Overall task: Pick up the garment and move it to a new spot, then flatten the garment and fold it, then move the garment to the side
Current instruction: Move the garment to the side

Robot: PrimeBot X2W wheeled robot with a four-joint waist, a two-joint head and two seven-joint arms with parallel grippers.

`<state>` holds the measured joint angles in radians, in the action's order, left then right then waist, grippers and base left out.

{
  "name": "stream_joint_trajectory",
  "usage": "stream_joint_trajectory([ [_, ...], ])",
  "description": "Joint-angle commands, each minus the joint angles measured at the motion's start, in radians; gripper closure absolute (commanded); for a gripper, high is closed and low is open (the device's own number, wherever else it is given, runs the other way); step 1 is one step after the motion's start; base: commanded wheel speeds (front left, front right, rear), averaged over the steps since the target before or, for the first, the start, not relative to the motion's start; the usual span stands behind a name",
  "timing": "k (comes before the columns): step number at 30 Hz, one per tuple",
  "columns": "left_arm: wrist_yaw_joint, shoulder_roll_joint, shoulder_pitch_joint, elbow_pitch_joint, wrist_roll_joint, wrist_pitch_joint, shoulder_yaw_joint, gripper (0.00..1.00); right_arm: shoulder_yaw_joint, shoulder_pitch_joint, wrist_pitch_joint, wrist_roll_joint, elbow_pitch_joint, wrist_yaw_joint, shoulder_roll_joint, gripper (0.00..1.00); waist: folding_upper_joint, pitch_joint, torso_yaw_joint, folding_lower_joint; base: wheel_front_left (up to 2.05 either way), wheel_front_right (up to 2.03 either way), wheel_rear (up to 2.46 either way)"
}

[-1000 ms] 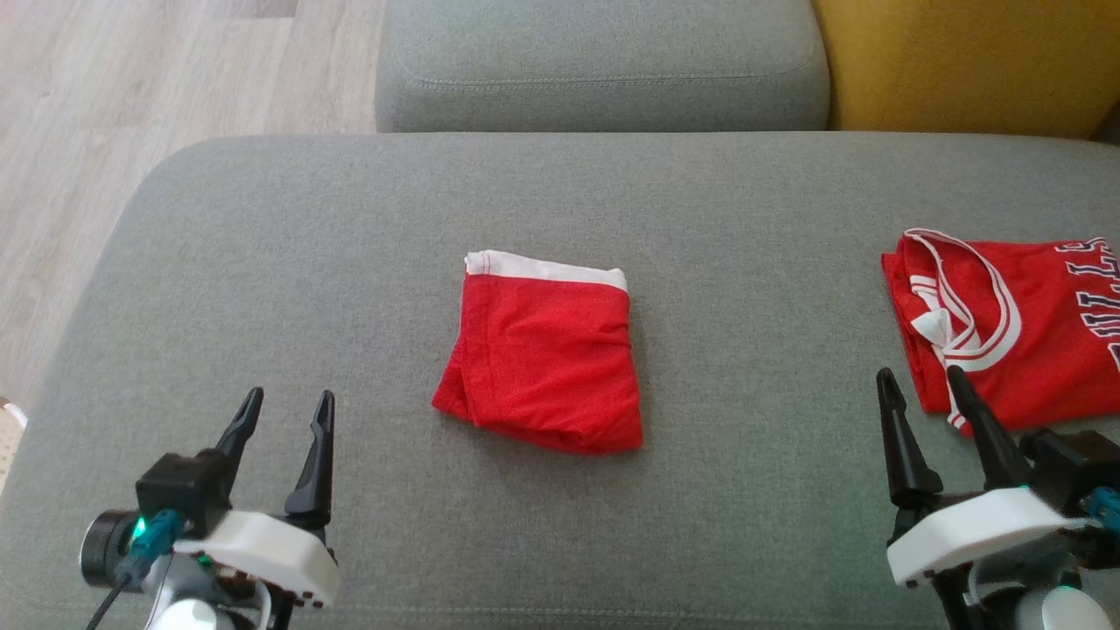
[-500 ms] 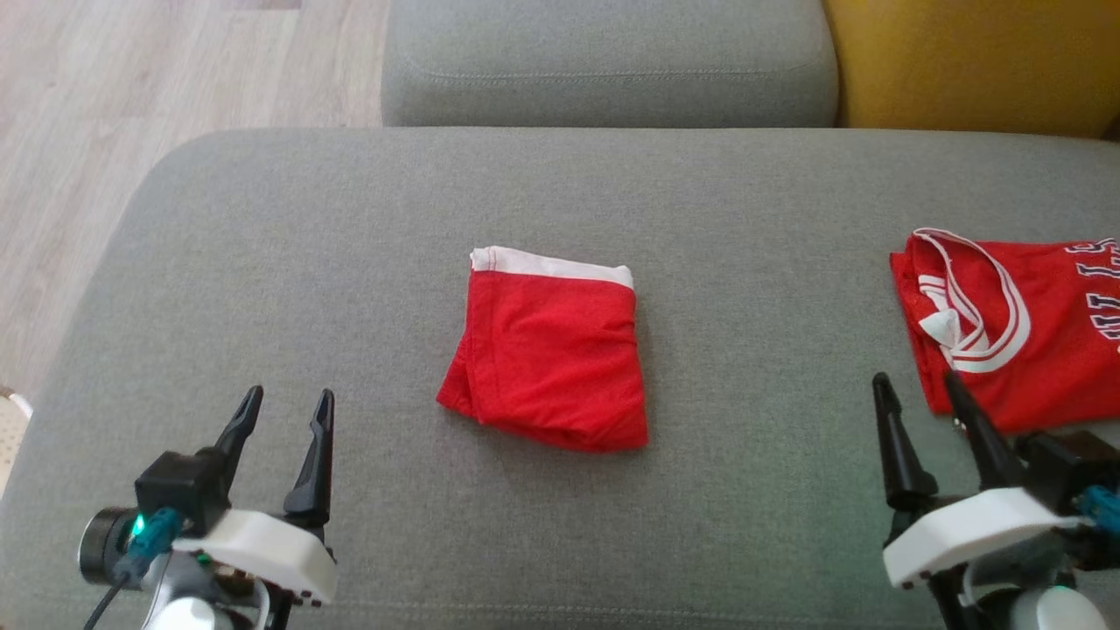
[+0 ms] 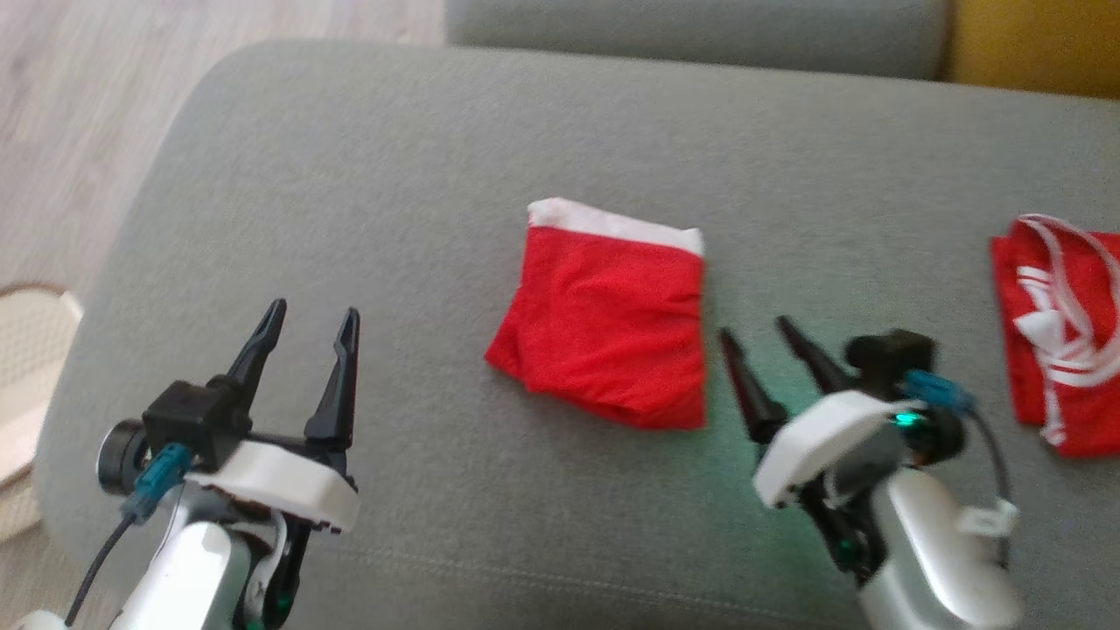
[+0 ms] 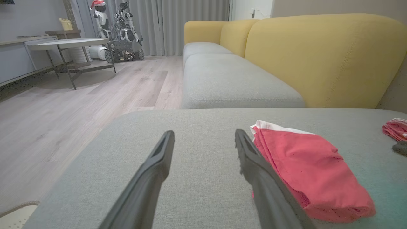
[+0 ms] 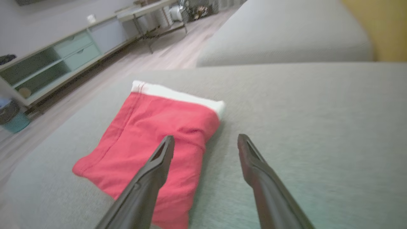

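Observation:
The garment (image 3: 604, 324) is a folded red piece with a white band along its far edge, lying flat mid-cushion; it also shows as the red fold (image 4: 305, 165) in the left wrist view and as the red fold (image 5: 152, 136) in the right wrist view. My right gripper (image 3: 752, 326) is open just off its right edge, fingers pointing up-left; in the right wrist view this gripper (image 5: 206, 137) has its left finger over the cloth's edge. My left gripper (image 3: 315, 308) stands open and empty well to the left of the cloth, and the left wrist view shows its spread fingers (image 4: 205, 133).
A second red jersey (image 3: 1063, 350) with white trim lies at the cushion's right. The grey seat cushion (image 3: 437, 175) drops off to wooden floor on the left, where a pale woven object (image 3: 26, 350) sits. A yellow backrest (image 3: 1032, 44) rises at the far right.
The head camera has shifted, sliding the whole scene right. My right gripper has swung left from beside the jersey to the folded garment's right edge. The left gripper has held its place.

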<state>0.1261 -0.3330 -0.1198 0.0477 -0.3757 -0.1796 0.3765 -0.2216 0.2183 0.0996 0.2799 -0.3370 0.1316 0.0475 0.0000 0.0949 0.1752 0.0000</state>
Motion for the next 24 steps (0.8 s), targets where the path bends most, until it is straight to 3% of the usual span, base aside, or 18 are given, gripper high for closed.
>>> stream_joint_trajectory([
  [1, -0.002, -0.012, -0.056, -0.019, -0.007, -0.016, -0.039, 0.00, -0.038, 0.052, -0.007, 0.012, -0.004, -0.001, 0.003, 0.00, 0.0000, 0.032, 0.034, 0.0000, 0.00, 0.00, 0.00],
  [11, -0.022, 0.005, -0.097, 0.036, -0.013, -0.048, -0.032, 0.00, -0.180, 0.231, -0.012, 0.171, -0.396, -0.001, 0.003, 0.00, 0.0000, 0.072, 0.090, 0.0000, 0.00, 0.00, 0.00],
  [12, -0.022, 0.005, -0.099, 0.040, -0.013, -0.050, -0.034, 0.00, -0.202, 0.241, 0.003, 0.194, -0.418, -0.001, 0.003, 0.26, 0.0000, 0.074, 0.088, 0.0000, 0.00, 0.00, 0.00],
  [13, -0.021, 0.005, -0.100, 0.043, -0.013, -0.052, -0.035, 0.00, -0.219, 0.254, 0.008, 0.207, -0.437, -0.001, 0.003, 0.69, 0.0000, 0.075, 0.085, 0.0000, 0.00, 0.00, 0.00],
  [14, -0.021, 0.004, -0.101, 0.045, -0.013, -0.054, -0.036, 0.00, -0.233, 0.265, 0.003, 0.223, -0.447, -0.001, 0.003, 1.00, 0.0000, 0.076, 0.082, 0.0000, 0.00, 0.00, 0.00],
  [24, -0.014, -0.007, -0.092, 0.040, -0.014, -0.061, -0.042, 0.00, -0.316, 0.349, -0.043, 0.243, -0.499, -0.001, 0.003, 1.00, 0.0000, 0.068, -0.023, 0.0000, 0.00, 0.00, 0.00],
])
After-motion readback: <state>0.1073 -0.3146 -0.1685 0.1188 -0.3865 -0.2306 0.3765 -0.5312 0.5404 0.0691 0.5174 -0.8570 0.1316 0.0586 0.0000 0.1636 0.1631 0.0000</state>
